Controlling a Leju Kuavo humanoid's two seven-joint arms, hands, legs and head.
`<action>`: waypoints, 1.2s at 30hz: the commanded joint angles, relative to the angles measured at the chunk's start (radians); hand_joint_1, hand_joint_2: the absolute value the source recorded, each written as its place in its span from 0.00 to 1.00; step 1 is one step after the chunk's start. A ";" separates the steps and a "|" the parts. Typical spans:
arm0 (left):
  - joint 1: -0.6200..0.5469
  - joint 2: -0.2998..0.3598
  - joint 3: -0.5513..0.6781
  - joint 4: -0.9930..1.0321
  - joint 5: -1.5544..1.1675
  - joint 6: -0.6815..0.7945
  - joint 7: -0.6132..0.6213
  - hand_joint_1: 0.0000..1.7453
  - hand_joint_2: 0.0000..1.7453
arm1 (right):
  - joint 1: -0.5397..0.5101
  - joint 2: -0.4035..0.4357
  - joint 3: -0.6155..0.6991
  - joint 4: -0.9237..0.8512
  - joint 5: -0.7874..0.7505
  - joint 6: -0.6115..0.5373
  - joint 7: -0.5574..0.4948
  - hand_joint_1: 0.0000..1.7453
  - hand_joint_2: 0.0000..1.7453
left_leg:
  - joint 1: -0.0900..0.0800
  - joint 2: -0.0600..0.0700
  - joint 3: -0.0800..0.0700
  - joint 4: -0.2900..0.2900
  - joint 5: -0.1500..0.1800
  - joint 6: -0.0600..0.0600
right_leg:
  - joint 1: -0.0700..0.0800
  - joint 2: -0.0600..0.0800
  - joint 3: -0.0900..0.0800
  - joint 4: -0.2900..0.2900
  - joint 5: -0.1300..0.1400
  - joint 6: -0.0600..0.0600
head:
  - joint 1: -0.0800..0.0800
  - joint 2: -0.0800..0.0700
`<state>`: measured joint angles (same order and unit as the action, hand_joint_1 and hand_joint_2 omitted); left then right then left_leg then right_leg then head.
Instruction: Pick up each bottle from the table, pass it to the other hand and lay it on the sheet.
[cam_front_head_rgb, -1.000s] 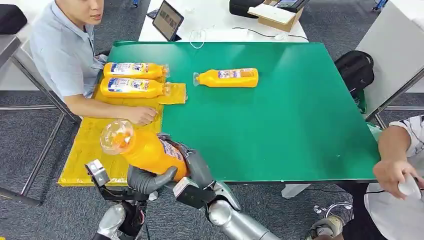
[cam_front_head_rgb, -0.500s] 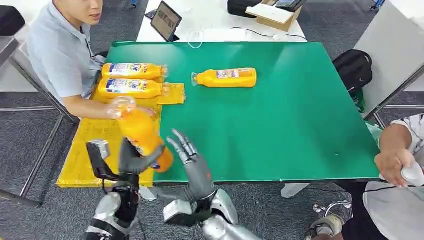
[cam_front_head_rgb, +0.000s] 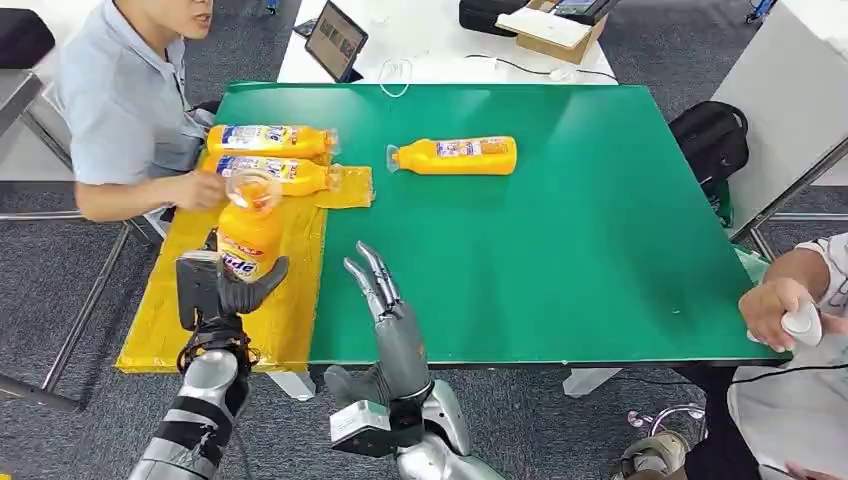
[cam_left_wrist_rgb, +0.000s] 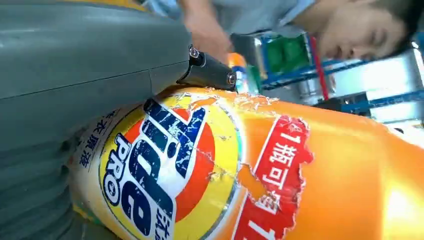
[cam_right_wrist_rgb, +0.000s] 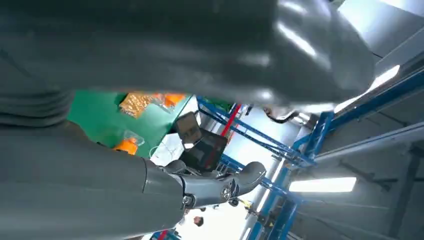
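Observation:
My left hand (cam_front_head_rgb: 232, 290) grips an orange bottle (cam_front_head_rgb: 248, 228) upright above the yellow sheet (cam_front_head_rgb: 175, 310) at the table's left side; the left wrist view shows the bottle's label (cam_left_wrist_rgb: 170, 165) close up under the grey thumb (cam_left_wrist_rgb: 90, 55). My right hand (cam_front_head_rgb: 385, 310) stands open over the near edge of the green table (cam_front_head_rgb: 560, 260), its fingers spread and holding nothing. Two orange bottles (cam_front_head_rgb: 268, 140) (cam_front_head_rgb: 290, 175) lie on the far end of the sheet. Another orange bottle (cam_front_head_rgb: 455, 155) lies on its side on the green table.
A person in a grey shirt (cam_front_head_rgb: 120, 100) sits at the left, one hand (cam_front_head_rgb: 195, 190) raised near the held bottle. Another person's hand (cam_front_head_rgb: 785, 315) holds a white device at the right edge. A tablet (cam_front_head_rgb: 335, 40) and box (cam_front_head_rgb: 550, 30) stand on the white table behind.
The bottle passed from my right hand to my left, which carried it left and away over the sheet. My right hand let go and opened. The person's hand drew back from the sheet.

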<state>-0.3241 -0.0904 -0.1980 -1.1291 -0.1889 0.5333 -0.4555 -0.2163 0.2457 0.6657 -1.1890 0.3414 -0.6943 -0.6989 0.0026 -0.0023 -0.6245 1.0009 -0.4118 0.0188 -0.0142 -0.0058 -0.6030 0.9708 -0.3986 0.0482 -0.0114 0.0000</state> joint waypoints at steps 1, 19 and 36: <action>-0.078 0.057 -0.056 0.119 -0.054 0.022 0.018 1.00 1.00 | -0.024 -0.031 0.033 0.001 -0.024 -0.004 0.001 0.00 0.00 | 0.001 0.000 0.004 -0.001 -0.001 -0.001 | 0.001 0.000 0.003 0.000 -0.001 -0.002 | 0.000 0.000; -0.560 0.162 -0.398 0.705 -0.824 -0.467 0.209 1.00 1.00 | -0.017 -0.091 0.079 -0.024 -0.130 -0.004 0.001 0.00 0.00 | 0.001 0.000 0.002 0.001 0.001 -0.002 | 0.001 -0.001 0.002 0.000 0.001 -0.004 | 0.000 0.000; -0.601 0.118 -0.370 0.818 -0.785 -0.620 0.268 0.32 1.00 | -0.036 -0.093 0.106 0.009 -0.174 -0.004 0.001 0.00 0.00 | 0.001 0.001 0.004 0.001 0.000 -0.002 | 0.001 0.000 0.003 0.000 0.001 -0.004 | 0.000 0.000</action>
<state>-0.8489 0.0504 -0.5432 -0.4467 -0.9983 -0.0374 -0.2140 -0.2103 0.1831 0.7336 -1.2226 0.1831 -0.6947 -0.6989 0.0027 -0.0007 -0.6243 1.0010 -0.4102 0.0178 -0.0140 -0.0057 -0.6035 0.9713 -0.3963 0.0458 -0.0114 0.0000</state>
